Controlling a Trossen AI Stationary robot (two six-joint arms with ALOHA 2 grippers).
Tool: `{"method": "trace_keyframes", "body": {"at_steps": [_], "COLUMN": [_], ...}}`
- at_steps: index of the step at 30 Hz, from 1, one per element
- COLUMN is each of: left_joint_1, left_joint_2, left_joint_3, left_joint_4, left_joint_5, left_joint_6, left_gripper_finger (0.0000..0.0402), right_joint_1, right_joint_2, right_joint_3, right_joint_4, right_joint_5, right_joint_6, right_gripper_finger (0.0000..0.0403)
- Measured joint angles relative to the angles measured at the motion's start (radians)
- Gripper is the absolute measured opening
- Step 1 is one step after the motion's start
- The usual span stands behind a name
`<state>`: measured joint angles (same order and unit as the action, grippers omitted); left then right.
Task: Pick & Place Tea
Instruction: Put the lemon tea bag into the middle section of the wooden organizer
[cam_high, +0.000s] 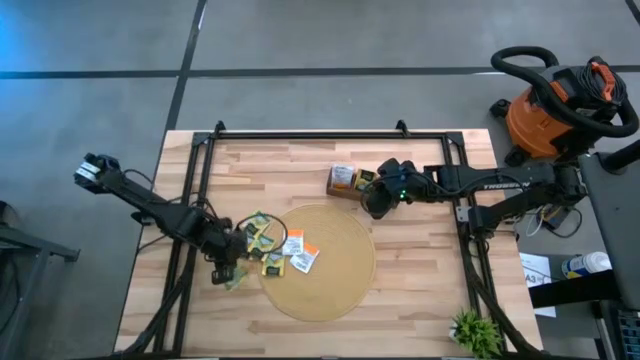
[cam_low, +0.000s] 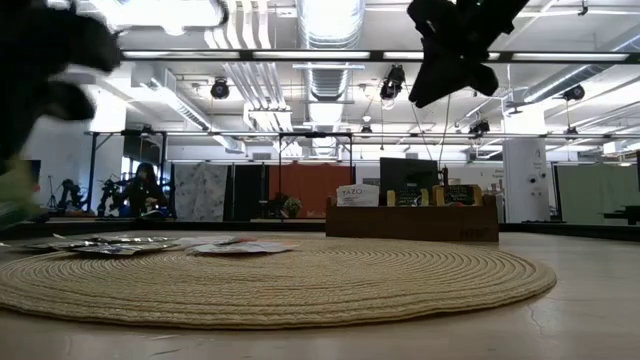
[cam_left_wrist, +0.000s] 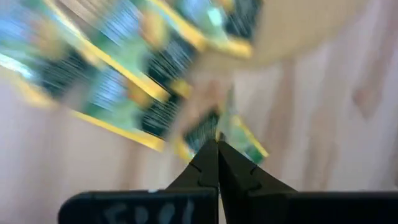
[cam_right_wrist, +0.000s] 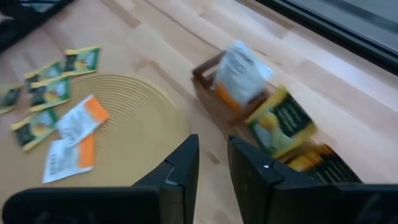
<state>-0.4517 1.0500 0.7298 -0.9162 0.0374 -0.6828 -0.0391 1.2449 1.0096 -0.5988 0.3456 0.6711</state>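
My left gripper (cam_left_wrist: 217, 144) is pinched closed on a yellow-green sachet (cam_left_wrist: 239, 134) at the mat's (cam_high: 340, 275) left edge, beside the scattered tea (cam_high: 285, 250). My right gripper (cam_right_wrist: 213, 158), fingers slightly parted and empty, hovers near the wooden box (cam_high: 347, 180).

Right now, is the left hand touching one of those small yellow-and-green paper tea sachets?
Touching. In the left wrist view, the left hand has its fingertips closed together on the edge of a yellow-and-green sachet lying over the wooden table.
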Motion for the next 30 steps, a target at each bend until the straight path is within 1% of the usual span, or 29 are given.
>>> {"method": "trace_keyframes", "body": {"at_steps": [2, 4, 8, 10, 12, 18, 21, 26, 30], "left_joint_1": [0.013, 0.035, 0.102, 0.15, 0.209, 0.36, 0.414, 0.454, 0.458], "left_joint_2": [0.004, 0.013, 0.057, 0.092, 0.14, 0.307, 0.397, 0.539, 0.62], "left_joint_3": [0.079, 0.153, 0.267, 0.315, 0.369, 0.568, 0.68, 0.884, 1.009], "left_joint_4": [-0.073, -0.121, -0.159, -0.159, -0.162, -0.157, -0.149, -0.13, -0.127], "left_joint_5": [-0.101, -0.177, -0.251, -0.267, -0.272, -0.278, -0.278, -0.278, -0.276], "left_joint_6": [0.031, 0.072, 0.195, 0.272, 0.345, 0.589, 0.702, 0.863, 0.929], "left_gripper_finger": [0.0, 0.0, 0.0, 0.0, 0.0, 0.0, 0.0, 0.0, 0.0], "right_joint_1": [-0.01, -0.023, -0.04, -0.043, -0.043, -0.042, -0.037, -0.037, -0.037], "right_joint_2": [0.0, 0.0, 0.0, 0.005, 0.015, 0.065, 0.084, 0.103, 0.1], "right_joint_3": [0.0, 0.0, 0.0, 0.0, 0.001, 0.001, 0.001, 0.002, 0.002], "right_joint_4": [0.04, 0.109, 0.312, 0.401, 0.453, 0.449, 0.455, 0.454, 0.456], "right_joint_5": [-0.046, -0.112, -0.286, -0.327, -0.332, -0.353, -0.354, -0.345, -0.335], "right_joint_6": [-0.038, -0.095, -0.257, -0.315, -0.332, -0.335, -0.353, -0.42, -0.447], "right_gripper_finger": [0.0076, 0.0073, 0.007, 0.0074, 0.0081, 0.0114, 0.0133, 0.0156, 0.0159]}}
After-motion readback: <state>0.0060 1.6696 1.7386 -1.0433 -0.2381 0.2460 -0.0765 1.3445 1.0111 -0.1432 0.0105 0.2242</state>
